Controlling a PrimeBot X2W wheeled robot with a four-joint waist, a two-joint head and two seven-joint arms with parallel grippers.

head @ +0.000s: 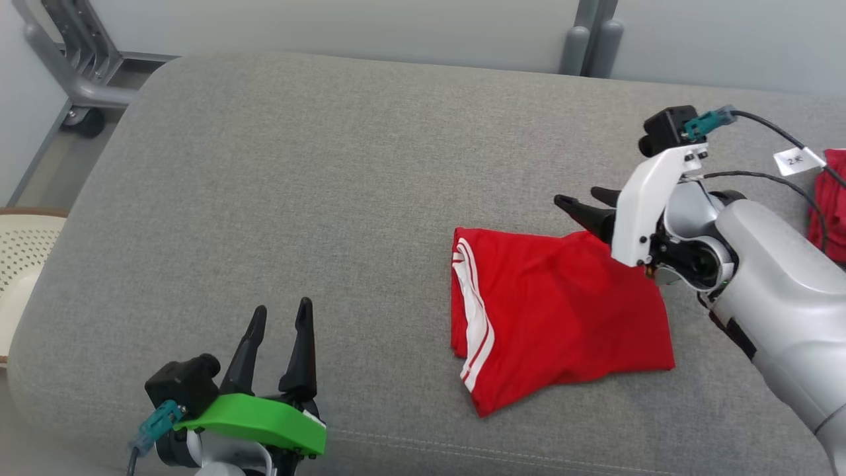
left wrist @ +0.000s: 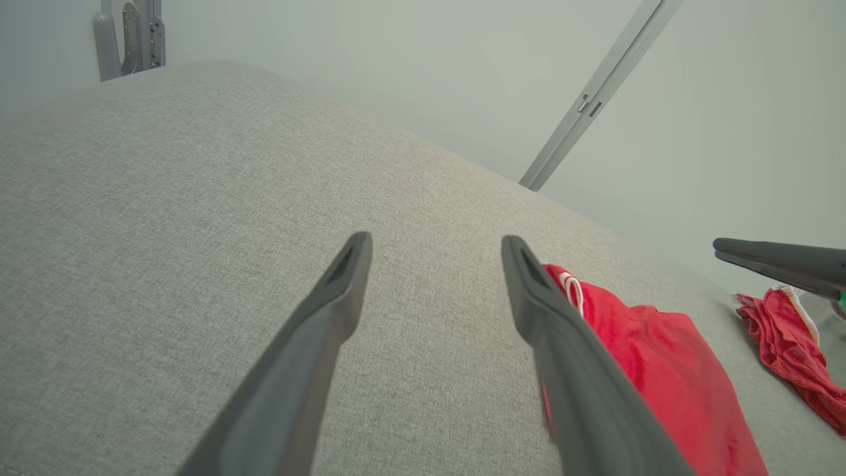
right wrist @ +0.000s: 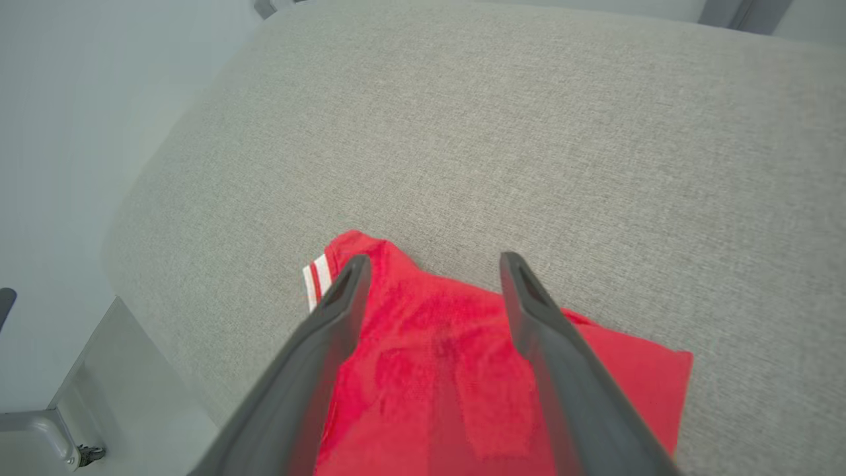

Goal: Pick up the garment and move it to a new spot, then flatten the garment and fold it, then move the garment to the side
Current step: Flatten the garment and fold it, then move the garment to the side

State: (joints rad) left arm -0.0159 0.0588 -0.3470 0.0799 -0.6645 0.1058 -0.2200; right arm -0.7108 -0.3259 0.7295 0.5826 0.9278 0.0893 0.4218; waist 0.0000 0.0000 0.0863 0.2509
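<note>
Catching garment (left wrist: 661,363) plus spare cloth (left wrist: 786,350): left wrist view

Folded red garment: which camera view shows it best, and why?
Head view: nearly the whole red garment lies folded on the grey cushion, white stripes visible. Left wrist view shows it partly behind a finger; right wrist view crops its near part.

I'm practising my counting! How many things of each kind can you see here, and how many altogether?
Red cloth garments: 2 (folded red garment with white stripes; crumpled red garment at the right edge)
Dark two-fingered end effectors: 2 (left end effector; right end effector)
Grey fabric cushion: 1
Total: 5
</note>
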